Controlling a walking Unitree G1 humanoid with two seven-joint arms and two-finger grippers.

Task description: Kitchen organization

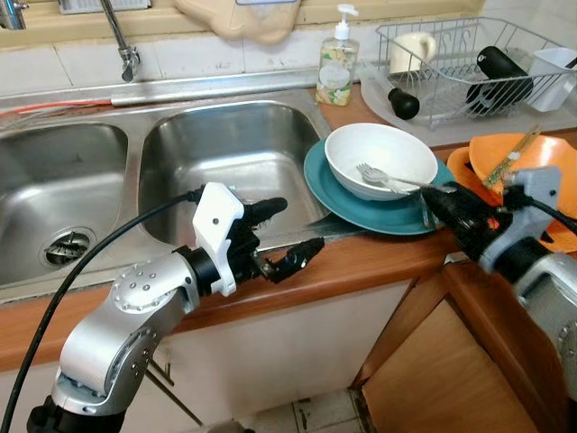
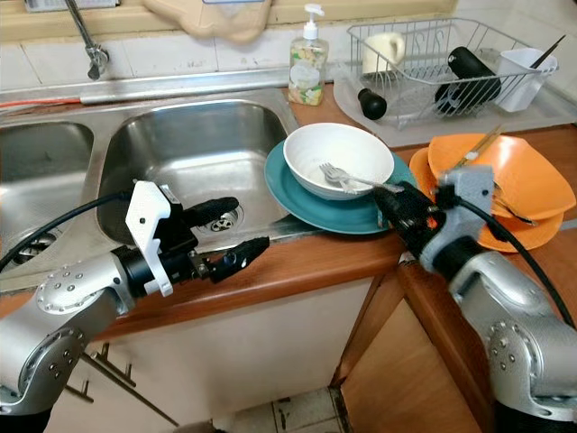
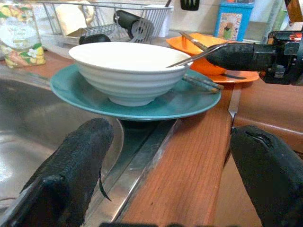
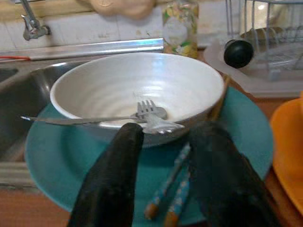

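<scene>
As the fork [image 1: 383, 178] lies in the white bowl [image 1: 379, 155] with its handle over the rim at 4 o'clock, the right end effector [image 1: 446, 203] is just at that handle, its two fingers parted a little and holding nothing yet. The bowl stands on a teal plate [image 1: 329, 189] on the wooden surface [image 1: 361, 262], just beside the sink [image 1: 225, 162]. I think the step is to take the fork: close on the handle, then lift it gently so the bowl does not tip. Chopsticks [image 4: 173, 198] lie on the plate under the fingers and may be caught. The left end effector [image 1: 284, 239] hovers wide open and empty at 8 o'clock. An orange plate [image 1: 541, 162] sits at 3 o'clock, the rack [image 1: 469, 63] at 1 o'clock.
</scene>
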